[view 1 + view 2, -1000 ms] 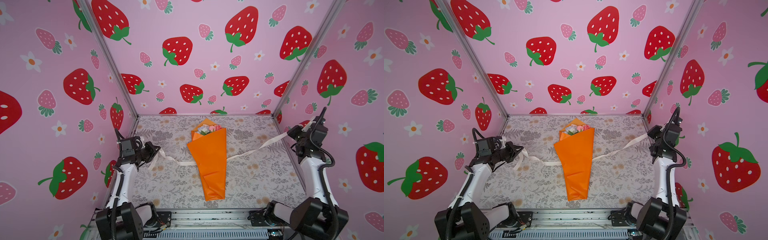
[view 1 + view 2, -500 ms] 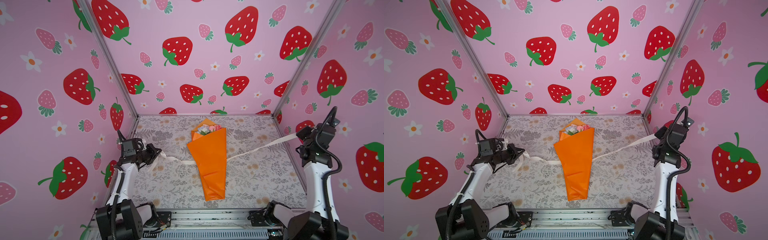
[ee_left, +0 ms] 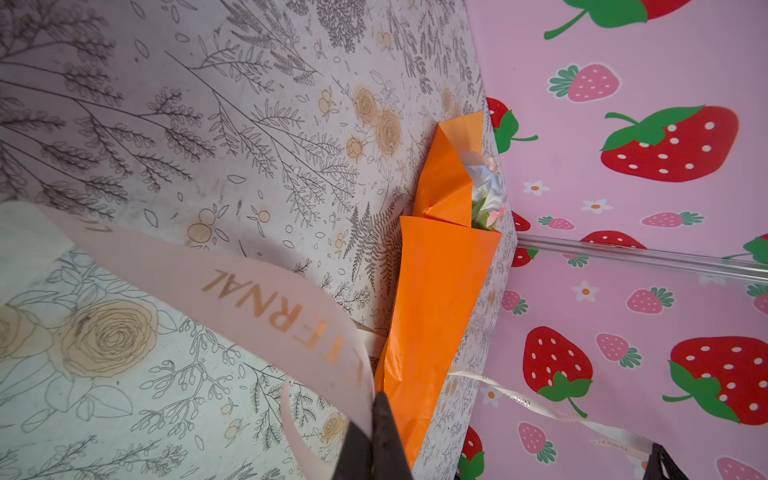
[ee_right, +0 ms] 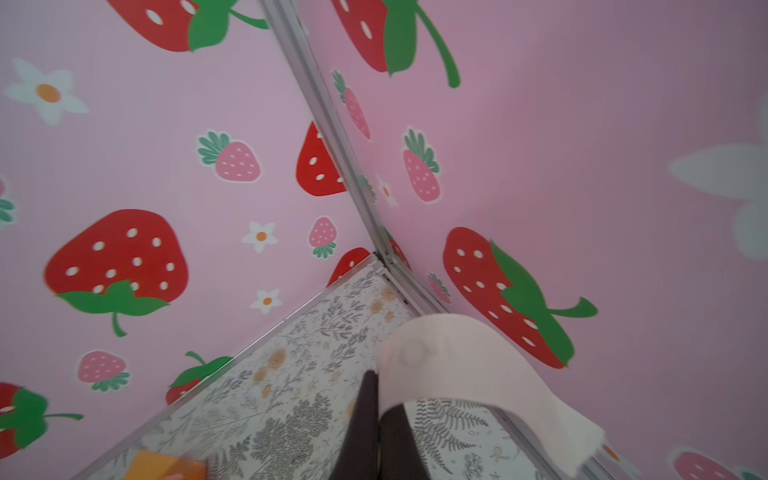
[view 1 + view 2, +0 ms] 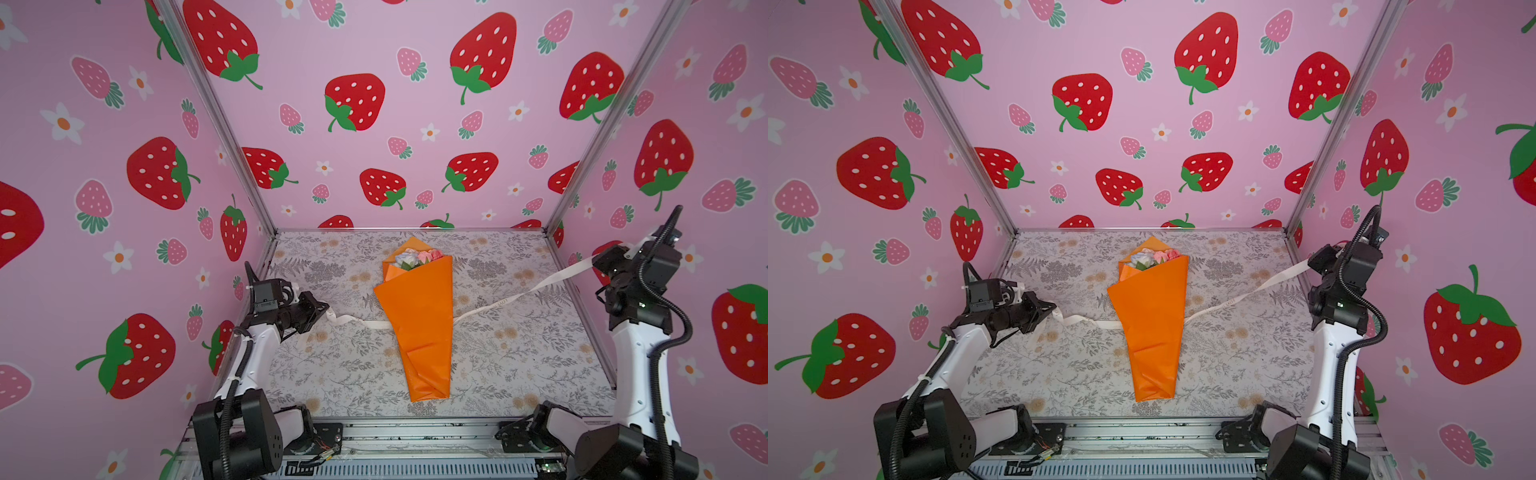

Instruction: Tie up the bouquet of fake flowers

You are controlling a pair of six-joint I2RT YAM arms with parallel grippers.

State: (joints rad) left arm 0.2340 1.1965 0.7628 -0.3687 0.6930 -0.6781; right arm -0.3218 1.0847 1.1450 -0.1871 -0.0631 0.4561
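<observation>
The left gripper (image 5: 326, 309) sat at the middle left of both top views (image 5: 1054, 308), low over the table, its jaws closed on one end of the cream ribbon (image 5: 361, 322). In the left wrist view the dark fingertips (image 3: 380, 415) were pressed together with the ribbon (image 3: 257, 291) pinched between them; gold lettering showed on the band. From there the ribbon ran along the table toward the centre and vanished at the left edge of the orange wrapping paper (image 5: 417, 332).

The right gripper (image 5: 595, 261) was raised at the middle right of both top views (image 5: 1310, 262), close to the side wall, likewise clamped on the ribbon's other end. The right wrist view showed its fingers (image 4: 376, 390) shut with the ribbon (image 4: 457, 353) folding over them. That end sloped down from the gripper to the paper's right edge.

The bouquet of fake flowers (image 5: 1152, 316) lay flat in the centre of the floral-printed table (image 5: 332, 374), narrow end toward the bottom of the frame, with white and pink roses (image 5: 417, 257) showing at the open far end. Neither gripper touched it. Pink strawberry-patterned walls (image 5: 415, 62) enclosed the table.
</observation>
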